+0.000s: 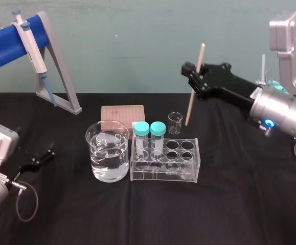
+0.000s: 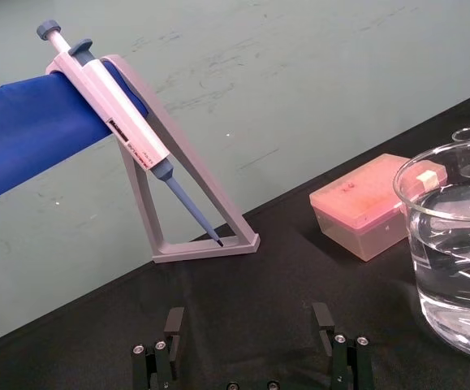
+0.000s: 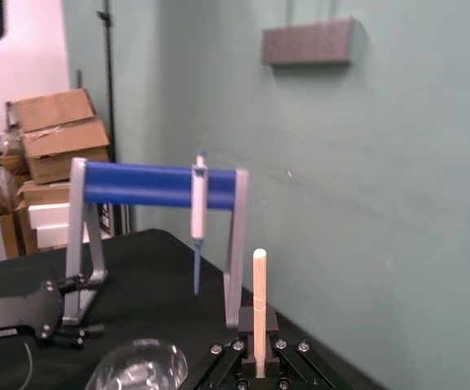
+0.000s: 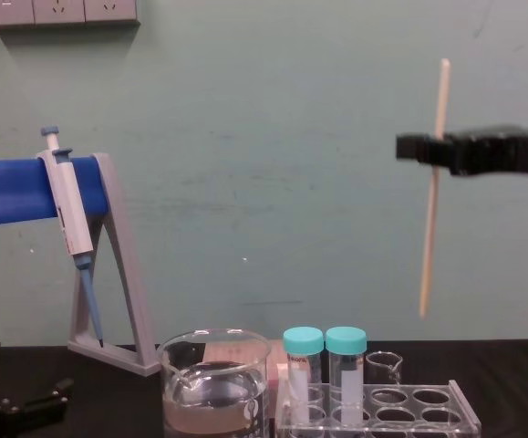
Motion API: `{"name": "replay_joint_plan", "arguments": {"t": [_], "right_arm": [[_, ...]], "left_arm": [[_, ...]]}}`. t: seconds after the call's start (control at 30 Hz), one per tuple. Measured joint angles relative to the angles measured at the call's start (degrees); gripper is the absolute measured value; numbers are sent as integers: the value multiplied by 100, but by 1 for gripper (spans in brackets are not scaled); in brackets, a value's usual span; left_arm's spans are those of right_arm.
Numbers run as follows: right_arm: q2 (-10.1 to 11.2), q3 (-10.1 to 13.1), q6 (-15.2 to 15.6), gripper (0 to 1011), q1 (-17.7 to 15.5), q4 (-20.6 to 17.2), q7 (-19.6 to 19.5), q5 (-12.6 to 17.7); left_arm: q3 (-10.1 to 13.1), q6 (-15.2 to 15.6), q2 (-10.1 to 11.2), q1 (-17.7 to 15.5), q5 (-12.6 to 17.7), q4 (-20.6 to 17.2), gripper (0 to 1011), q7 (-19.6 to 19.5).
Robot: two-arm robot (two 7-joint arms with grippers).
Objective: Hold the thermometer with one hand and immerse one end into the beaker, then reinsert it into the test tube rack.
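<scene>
**A:** Head view: the right gripper [image 1: 192, 76] holds the thermometer [image 1: 190, 107] in the air, slightly tilted, behind the rack [image 1: 163, 175] and toward its right. Its fingers are closed on the rod a little above its middle. And the other arm?

**B:** The left gripper [image 1: 41, 156] sits low at the table's left, near nothing it could hold. The beaker [image 1: 108, 153], part full of water, stands just beside the rack's left end.

**A:** Left wrist view: the left gripper's two fingers [image 2: 174, 325] stand wide apart with nothing between them. The beaker [image 2: 454, 252] is off to one side.

**B:** Right wrist view: the thermometer [image 3: 259, 296] rises straight from between the closed fingers of the right gripper [image 3: 257, 357]. The beaker's rim [image 3: 137, 361] shows below.

**A:** Chest view: the thermometer [image 4: 430, 228] hangs well above the rack [image 4: 382, 412]. More of its length is below the right gripper [image 4: 423, 148] than above. The beaker [image 4: 213, 388] is off to the left.

**B:** How will it handle?

**A:** Thin, stiff and very light, I'd judge, and probably brittle and smooth. A hard squeeze could snap it and a loose one could let it slide or swing. The hold above the middle seems sound, since it leaves a long free end to dip. The rack's holes are narrow, so the rod should go in upright.
</scene>
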Motion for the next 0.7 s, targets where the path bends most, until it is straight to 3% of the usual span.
{"name": "replay_joint_plan", "arguments": {"t": [0.17,0.33,0.5,0.53,0.7], "right_arm": [[-101,-65,13,49,261,-106,115,-195],[-421,-107,148,49,607,7,239,-226],[-813,-197,349,51,913,387,399,-64],[-813,-197,349,51,913,387,399,-64],[-1273,-423,550,51,1246,1056,658,191]], "left_arm": [[0,0,0,0,0,0,1004,0],[0,0,0,0,0,0,1004,0],[0,0,0,0,0,0,1004,0],[0,0,0,0,0,0,1004,0],[0,0,0,0,0,0,1004,0]]}}
